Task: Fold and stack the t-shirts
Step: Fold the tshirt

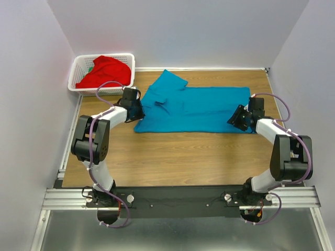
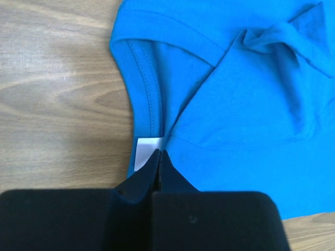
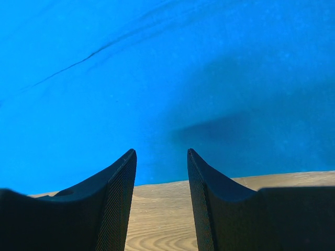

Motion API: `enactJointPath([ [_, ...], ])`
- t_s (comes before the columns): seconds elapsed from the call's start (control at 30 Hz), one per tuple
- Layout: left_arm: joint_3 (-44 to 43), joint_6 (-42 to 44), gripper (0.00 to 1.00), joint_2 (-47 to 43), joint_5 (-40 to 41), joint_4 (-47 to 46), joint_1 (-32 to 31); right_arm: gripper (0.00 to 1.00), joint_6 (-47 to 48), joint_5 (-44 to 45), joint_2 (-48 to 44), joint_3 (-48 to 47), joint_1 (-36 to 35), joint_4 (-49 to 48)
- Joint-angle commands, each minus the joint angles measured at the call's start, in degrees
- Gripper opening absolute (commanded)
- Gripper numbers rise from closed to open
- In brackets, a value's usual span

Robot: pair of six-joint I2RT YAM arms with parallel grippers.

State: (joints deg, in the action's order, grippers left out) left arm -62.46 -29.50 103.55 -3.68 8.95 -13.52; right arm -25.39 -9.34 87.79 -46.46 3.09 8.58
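Cloth: the teal-blue soft cloth t-shirt (image 1: 201, 107) lies spread on the pale wood-grain table (image 1: 172, 157), mostly flat, with creases and a sleeve folded over at its left end
Basket: the white plastic lattice basket (image 1: 78, 67) stands at the table's far left corner; the bright red cloth t-shirt (image 1: 106, 70) is bunched in it and bulges above the rim
Left gripper (image 1: 139, 112): sits at the teal-blue shirt's left end; its black fingers are pressed together, pinching the cloth at the neckline
Right gripper (image 1: 235, 119): sits at the shirt's right end, released, its black mesh-textured fingers standing apart with nothing between them
Left wrist view only: double stitching along the ribbed collar, a small white fabric label (image 2: 146, 152) just beside the left gripper's (image 2: 158, 154) tips, and a diagonal fold meeting them
Right wrist view only: the right gripper (image 3: 161, 152) at the shirt's edge, with bare table below and smooth cloth with one thin crease above
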Motion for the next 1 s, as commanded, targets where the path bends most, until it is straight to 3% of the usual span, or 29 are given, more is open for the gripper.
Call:
enactJointPath([
  [0.0,-1.1,1.0,0.0,-0.4,1.7,2.6,0.2,0.51,1.1,2.6,0.5,-1.0,0.7,0.9],
  [0.97,9.5,-0.7,0.0,-7.3,10.2,5.1,2.6,0.51,-0.4,6.2,2.1,2.0,4.7,0.9],
])
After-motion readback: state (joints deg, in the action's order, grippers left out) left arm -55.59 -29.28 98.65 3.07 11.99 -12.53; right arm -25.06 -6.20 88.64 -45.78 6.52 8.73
